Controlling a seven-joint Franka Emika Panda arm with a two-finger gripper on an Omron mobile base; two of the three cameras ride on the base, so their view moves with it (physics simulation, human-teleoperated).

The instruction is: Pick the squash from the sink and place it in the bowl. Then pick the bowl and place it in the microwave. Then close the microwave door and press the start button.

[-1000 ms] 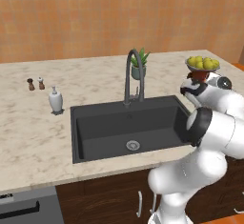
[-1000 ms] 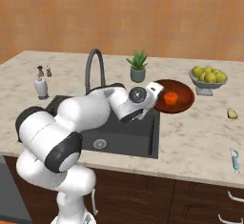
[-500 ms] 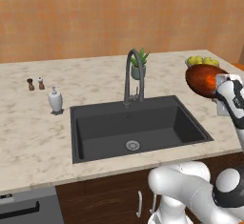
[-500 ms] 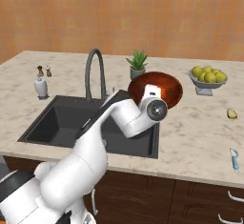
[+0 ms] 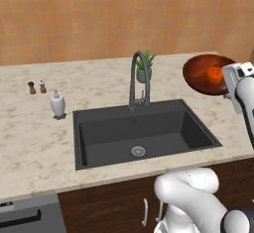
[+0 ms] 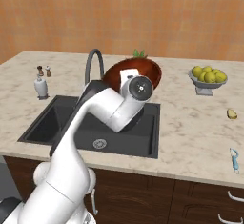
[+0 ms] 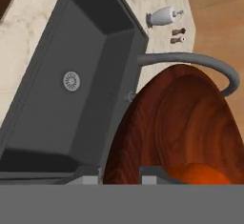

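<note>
- the bowl (image 5: 206, 73) is off the counter, held tilted in the air above the right side of the sink (image 5: 141, 133), and the squash (image 5: 215, 73) sits inside it against the lower wall.
- my claw (image 7: 121, 173) is clenched on the bowl's rim: in the hand view one tip sits each side of the reddish-brown edge, with the orange of the squash just beside them.
- so i judge the first step done and the second in hand: i am carrying the loaded bowl toward the microwave.
- from the right base view the bowl (image 6: 133, 73) hangs in front of the plant, and the sink basin (image 6: 71, 123) below holds nothing but its drain.
- next move, as i see it: level the bowl so the squash does not roll out, swing clear of the faucet, and bring the bowl round to the microwave cavity.
- the fruit dish (image 6: 207, 77) stands well apart on the counter.
</note>
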